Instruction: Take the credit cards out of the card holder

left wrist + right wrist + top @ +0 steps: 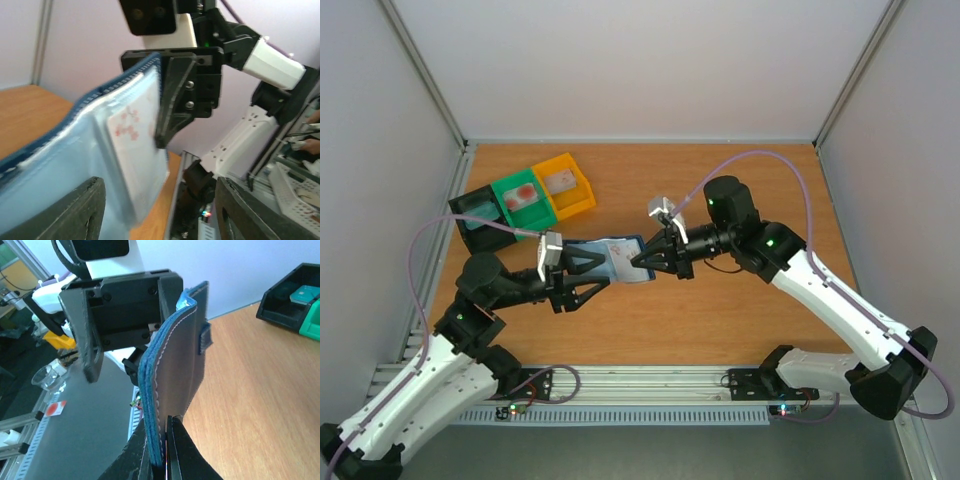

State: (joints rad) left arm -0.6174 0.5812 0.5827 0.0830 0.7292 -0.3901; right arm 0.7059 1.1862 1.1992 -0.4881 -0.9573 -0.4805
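The card holder (pixel 620 258), dark blue with lighter inner pockets, hangs above the table between both arms. My right gripper (pixel 642 260) is shut on its right edge; in the right wrist view the card holder (pixel 172 365) stands edge-on, pinched at the right gripper (pixel 165 457). The left wrist view faces the open inner pockets (pixel 65 170), where a pale credit card with reddish marks (pixel 132 145) sits in a clear sleeve. My left gripper (pixel 159 184) is open, and the holder's lower edge reaches down beside its left finger (pixel 75 210).
At the back left stand a black bin (pixel 470 215) holding a teal card (pixel 303 292), a green bin (pixel 510 210) with a reddish-marked card (pixel 525 192), and a yellow bin (pixel 582 195) with a pale card (pixel 561 181).
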